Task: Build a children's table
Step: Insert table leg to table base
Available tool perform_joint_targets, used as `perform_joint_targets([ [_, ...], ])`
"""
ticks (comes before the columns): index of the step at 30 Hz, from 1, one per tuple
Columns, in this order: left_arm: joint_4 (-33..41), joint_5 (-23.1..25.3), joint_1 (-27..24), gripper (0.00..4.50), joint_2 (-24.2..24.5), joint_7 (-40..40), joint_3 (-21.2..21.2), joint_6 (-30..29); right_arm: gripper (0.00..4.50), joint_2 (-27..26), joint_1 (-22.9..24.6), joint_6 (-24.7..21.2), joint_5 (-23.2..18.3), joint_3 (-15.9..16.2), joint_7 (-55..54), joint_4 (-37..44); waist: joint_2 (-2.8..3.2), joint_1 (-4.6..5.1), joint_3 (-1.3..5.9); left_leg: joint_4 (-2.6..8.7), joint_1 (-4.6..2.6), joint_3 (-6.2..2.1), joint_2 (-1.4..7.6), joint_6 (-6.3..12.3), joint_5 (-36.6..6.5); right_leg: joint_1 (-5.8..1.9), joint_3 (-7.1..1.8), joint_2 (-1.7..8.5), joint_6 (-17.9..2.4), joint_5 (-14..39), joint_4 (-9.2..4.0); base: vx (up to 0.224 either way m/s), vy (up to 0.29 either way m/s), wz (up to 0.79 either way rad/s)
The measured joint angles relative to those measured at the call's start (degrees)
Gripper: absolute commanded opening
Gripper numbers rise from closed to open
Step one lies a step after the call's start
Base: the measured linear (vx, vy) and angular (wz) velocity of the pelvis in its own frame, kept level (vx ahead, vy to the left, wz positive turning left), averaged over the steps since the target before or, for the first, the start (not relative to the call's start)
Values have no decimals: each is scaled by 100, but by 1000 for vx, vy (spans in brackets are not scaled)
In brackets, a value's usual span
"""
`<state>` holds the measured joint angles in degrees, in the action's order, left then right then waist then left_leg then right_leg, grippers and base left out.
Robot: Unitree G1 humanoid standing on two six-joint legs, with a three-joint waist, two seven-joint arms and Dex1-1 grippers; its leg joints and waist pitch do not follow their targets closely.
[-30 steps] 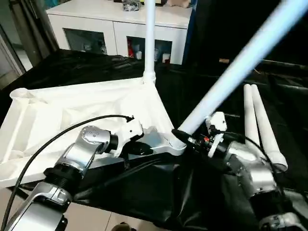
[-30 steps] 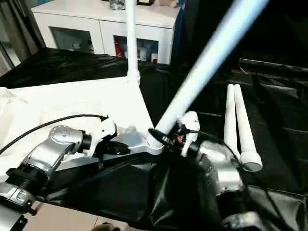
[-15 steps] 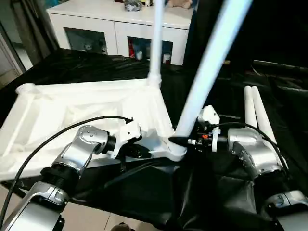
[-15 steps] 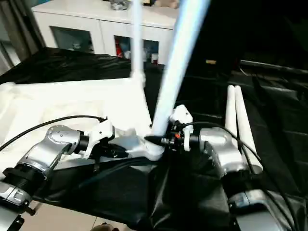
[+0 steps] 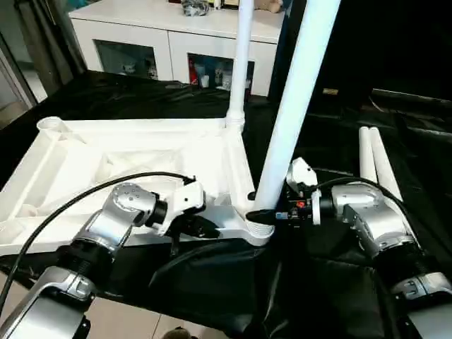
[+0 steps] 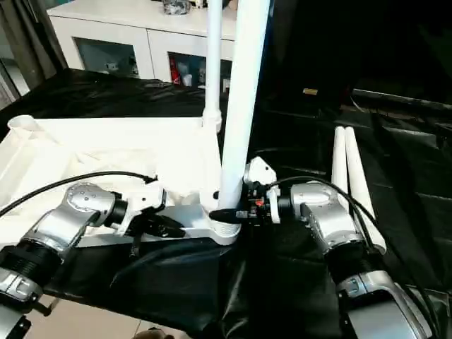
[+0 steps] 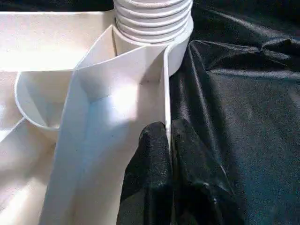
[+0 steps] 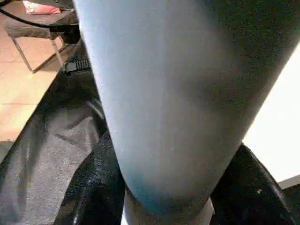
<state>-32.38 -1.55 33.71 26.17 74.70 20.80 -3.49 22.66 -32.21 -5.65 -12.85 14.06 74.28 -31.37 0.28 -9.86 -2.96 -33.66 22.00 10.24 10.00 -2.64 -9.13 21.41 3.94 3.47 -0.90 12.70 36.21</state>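
The children's table's white tabletop [image 5: 106, 159] lies upside down on black cloth, ribs facing up. One white leg [image 5: 242, 63] stands in the far right corner socket. A second leg [image 5: 293, 99] stands nearly upright in the near right corner socket [image 5: 256, 229]. My right gripper [image 5: 263, 212] is shut on this leg just above the socket, its black fingers [image 8: 96, 187] on both sides of the tube. My left gripper [image 5: 201, 227] is shut on the tabletop's near rim beside that socket, where the fingertips [image 7: 154, 140] pinch the thin wall. The socket's threaded collar [image 7: 152, 21] lies just beyond them.
Two loose white legs [image 5: 374, 166] lie side by side on the black cloth to the right. A white cabinet with glass doors [image 5: 162, 42] stands behind the work. The cloth hangs over the near edge [image 5: 212, 282], with tiled floor below.
The held leg has swung from leaning far right to nearly upright in the near socket. My right arm moved with it. My left gripper kept its hold on the rim.
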Motion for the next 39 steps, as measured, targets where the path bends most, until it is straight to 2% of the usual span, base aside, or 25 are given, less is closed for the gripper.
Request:
perform_joint_targets([
  [7, -56, -1, 7, 0, 13, -32, -23, -38, 190, -98, 2, 67, 5, -22, -195, -83, -17, 21, 10, 11, -14, 0, 0, -1, 0, -5, 1, -1, -1, -1, -2, 0, 0, 0],
  [11, -352, 52, 166, 0, -156, -562, -177, -485, 190, -461, -206, 128, 154, -164, -1226, -552, -36, 133, 8, 24, -96, -2, 0, -3, -1, -47, 2, 0, 24, 14, -6, 0, 0, 0],
  [15, -541, 74, 361, 0, -470, -1101, -233, -954, 190, -703, -363, -138, 212, -383, -2223, -871, -53, 212, -2, 35, -108, -32, -1, -4, -2, -48, 25, 2, 28, 17, -66, -23, 9, -7],
  [18, -1029, 192, 749, 0, -920, -1897, -328, -1385, 190, -1053, -763, -280, 354, -566, -3407, -1481, -57, 283, 2, 70, -117, -48, -3, -4, -2, -46, 58, 6, 28, 17, -149, -42, 35, -17],
  [19, -1116, 199, 796, 0, -1010, -2059, -363, -1450, 190, -1116, -843, -298, 371, -607, -3653, -1613, -48, 315, -4, 74, -129, -52, -3, -5, -2, -43, 73, 9, 28, 16, -177, -62, 31, -8],
  [20, -1342, 224, 914, 0, -1209, -2363, -420, -1564, 190, -1291, -990, -319, 365, -744, -4098, -1917, -25, 347, -12, 85, -164, -54, -3, -5, -4, -73, 119, 29, 28, 17, -217, -62, 31, -8],
  [21, -1477, 254, 1015, 0, -1325, -2553, -435, -1635, 190, -1425, -1130, -353, 366, -813, -4407, -2126, -5, 362, -23, 87, -186, -57, -4, -5, -5, -100, 197, 78, 28, 17, -242, -54, 43, -10],
  [22, -1588, 265, 1074, 0, -1454, -2726, -448, -1685, 190, -1514, -1226, -379, 368, -872, -4666, -2285, 40, 386, -41, 98, -212, -75, 6, -3, -7, -165, 307, 118, 29, 19, -306, -54, 56, -11],
  [23, -1705, 297, 1163, 0, -1586, -2920, -463, -1764, 190, -1611, -1324, -379, 372, -952, -5001, -2449, 99, 302, -53, 182, -153, -39, 1, -3, -7, -182, 356, 134, -51, 136, -96, -54, 56, -11],
  [24, -1814, 365, 1260, 0, -1715, -3144, -458, -1806, 190, -1632, -1352, -378, 367, -1071, -5217, -2537, 8, 220, -32, 204, -125, 111, 24, -3, -7, -152, 289, 168, -154, 357, 363, -100, 15, 10],
  [25, -1836, 414, 1285, 0, -1818, -3355, -456, -1803, 189, -1645, -1402, -381, 365, -1155, -5369, -2634, -208, 112, 48, 224, -133, 347, 21, -5, -3, -183, 58, 202, -153, 619, 569, 33, -106, 17],
  [26, -1839, 419, 1304, 0, -1833, -3421, -486, -1776, 189, -1716, -1537, -387, 369, -1185, -5568, -2760, -359, 82, 88, -27, -94, 277, 5, -103, -110, -150, -83, 238, 128, 732, 563, 33, -106, 17],
  [27, -1869, 419, 1301, 0, -1863, -3445, -486, -1794, 189, -1782, -1580, -387, 385, -1195, -5714, -2818, -252, -9, 103, -304, -79, -146, -47, -61, -183, -171, -26, 236, 125, 728, 561, 136, -95, -24],
  [28, -1909, 419, 1306, 0, -1890, -3470, -486, -1827, 189, -1814, -1591, -387, 402, -1212, -5817, -2838, -109, -35, 152, -389, -115, -409, -60, -148, -263, -208, 84, 232, 131, 710, 531, 93, 46, -33],
  [29, -1918, 414, 1317, 0, -1945, -3526, -490, -1849, 189, -1824, -1597, -382, 403, -1254, -5892, -2840, -27, -1, 192, -277, -106, -430, -35, -269, -304, -198, 139, 221, 132, 593, 442, 93, 46, -33],
  [30, -1924, 411, 1329, 0, -1960, -3564, -512, -1853, 189, -1836, -1649, -381, 410, -1276, -5942, -2892, -43, 65, 214, -172, -126, -357, -4, -239, -244, -182, 74, 175, 81, 500, 356, 41, 55, 2],
  [31, -1940, 406, 1359, 0, -1951, -3569, -538, -1849, 189, -1860, -1718, -381, 430, -1313, -5995, -2958, -69, 115, 214, -96, -133, -329, 3, -228, -185, -179, 66, 171, 75, 453, 311, 0, 0, 0],
  [32, -1994, 397, 1376, 0, -1940, -3572, -569, -1826, 189, -1911, -1762, -381, 461, -1350, -6073, -3020, -96, 125, 219, -33, -131, -325, 10, -230, -144, -183, 76, 158, 65, 400, 237, 0, 0, 0],
  [34, -2038, 398, 1379, 0, -1940, -3575, -588, -1801, 189, -1948, -1774, -374, 483, -1370, -6139, -3047, -80, 150, 213, 3, -150, -310, 14, -223, -138, -217, 80, 155, 67, 364, 171, 0, 0, 0],
  [36, -2082, 397, 1379, 0, -1947, -3575, -588, -1794, 189, -1966, -1774, -369, 525, -1390, -6146, -3075, -73, 169, 205, 68, -201, -261, 12, -223, -138, -255, 64, 168, 76, 354, 115, 0, 0, 0],
  [39, -2090, 397, 1380, 0, -1942, -3575, -591, -1789, 189, -1984, -1805, -356, 561, -1425, -6147, -3116, -93, 163, 217, 156, -204, -191, 11, -223, -138, -254, 24, 170, 114, 324, 53, 0, 0, 0],
])
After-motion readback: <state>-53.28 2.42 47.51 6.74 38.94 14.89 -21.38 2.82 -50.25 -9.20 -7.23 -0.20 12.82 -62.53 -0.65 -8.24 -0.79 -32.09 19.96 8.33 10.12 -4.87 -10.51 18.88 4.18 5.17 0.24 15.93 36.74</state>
